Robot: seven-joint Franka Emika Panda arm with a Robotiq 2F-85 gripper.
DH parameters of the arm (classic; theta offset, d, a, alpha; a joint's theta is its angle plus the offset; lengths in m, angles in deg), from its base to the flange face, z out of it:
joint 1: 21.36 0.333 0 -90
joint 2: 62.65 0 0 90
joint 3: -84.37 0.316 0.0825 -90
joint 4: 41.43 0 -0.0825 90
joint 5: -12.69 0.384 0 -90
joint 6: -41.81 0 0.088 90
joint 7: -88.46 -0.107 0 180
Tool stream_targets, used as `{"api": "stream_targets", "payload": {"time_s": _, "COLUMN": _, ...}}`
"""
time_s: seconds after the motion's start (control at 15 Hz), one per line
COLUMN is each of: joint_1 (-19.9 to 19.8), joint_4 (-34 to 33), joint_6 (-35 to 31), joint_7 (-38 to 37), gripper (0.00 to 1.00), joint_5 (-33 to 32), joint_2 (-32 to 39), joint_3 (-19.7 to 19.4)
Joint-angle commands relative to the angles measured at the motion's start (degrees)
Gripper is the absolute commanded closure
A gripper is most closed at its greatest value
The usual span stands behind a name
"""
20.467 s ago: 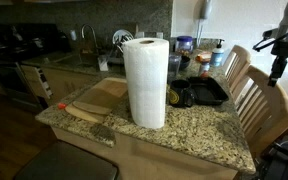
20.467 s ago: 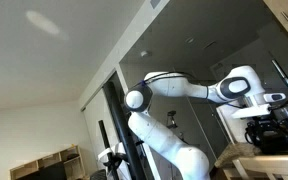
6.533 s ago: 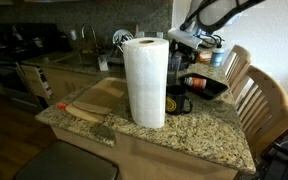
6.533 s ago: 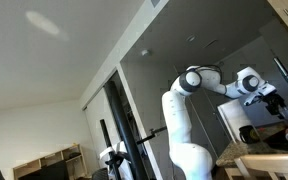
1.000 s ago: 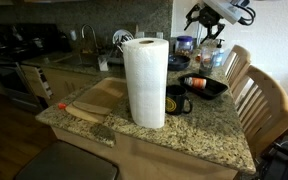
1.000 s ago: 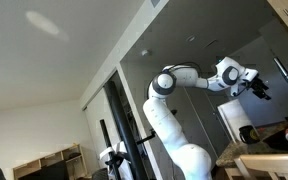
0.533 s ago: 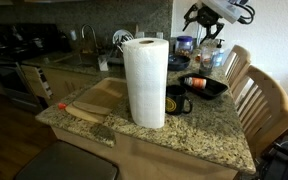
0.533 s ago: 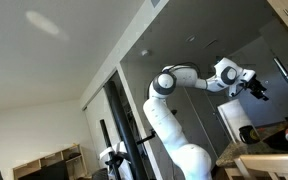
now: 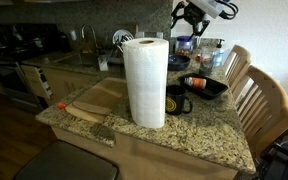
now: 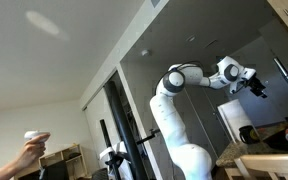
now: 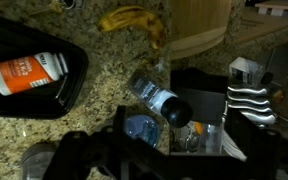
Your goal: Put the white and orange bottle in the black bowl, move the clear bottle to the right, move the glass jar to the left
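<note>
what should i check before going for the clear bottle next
1. White and orange plastic bottle inside the wide glossy black bowl: ok, it lies on its side in there.
2. Clear greyish bottle with a dark cap in sight: ok, the wrist view shows it beside the bowl.
3. Clear bottle upright: cannot tell, it looks tilted.
4. Gripper jaws open and empty: ok.
5. Gripper at grasp height: not ok, it hangs high above the bowl.
6. Free space to the clear bottle's right: cannot tell.
</note>
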Motion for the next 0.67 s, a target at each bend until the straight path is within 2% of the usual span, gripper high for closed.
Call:
{"api": "stream_targets", "payload": {"time_s": 0.0, "joint_1": 0.96, "joint_4": -14.63, "joint_6": 6.95, "joint_7": -6.29, "gripper": 0.0, "joint_5": -3.39, "joint_2": 9.67, "joint_3": -0.45}}
{"api": "stream_targets", "payload": {"time_s": 0.07, "joint_1": 1.37, "joint_4": -6.62, "joint_6": 3.0, "joint_7": -2.93, "gripper": 0.0, "joint_5": -1.46, "joint_2": 4.17, "joint_3": -1.05}}
{"api": "stream_targets", "payload": {"time_s": 0.13, "joint_1": 1.61, "joint_4": -8.77, "joint_6": 3.53, "joint_7": -3.57, "gripper": 0.0, "joint_5": -1.8, "joint_2": 5.69, "joint_3": -1.24}}
{"api": "stream_targets", "payload": {"time_s": 0.33, "joint_1": 1.88, "joint_4": -8.51, "joint_6": 3.4, "joint_7": -3.53, "gripper": 0.0, "joint_5": -1.8, "joint_2": 5.73, "joint_3": -1.46}}
{"api": "stream_targets", "payload": {"time_s": 0.4, "joint_1": 2.02, "joint_4": -5.79, "joint_6": 1.32, "joint_7": -4.35, "gripper": 0.0, "joint_5": -3.19, "joint_2": 4.62, "joint_3": -1.54}}
{"api": "stream_targets", "payload": {"time_s": 0.47, "joint_1": 2.1, "joint_4": -6.5, "joint_6": 2.24, "joint_7": -4.54, "gripper": 0.0, "joint_5": -3.0, "joint_2": 5.22, "joint_3": -1.53}}
{"api": "stream_targets", "payload": {"time_s": 0.6, "joint_1": 2.02, "joint_4": -14.51, "joint_6": 7.01, "joint_7": -6.46, "gripper": 0.0, "joint_5": -2.54, "joint_2": 10.43, "joint_3": -1.79}}
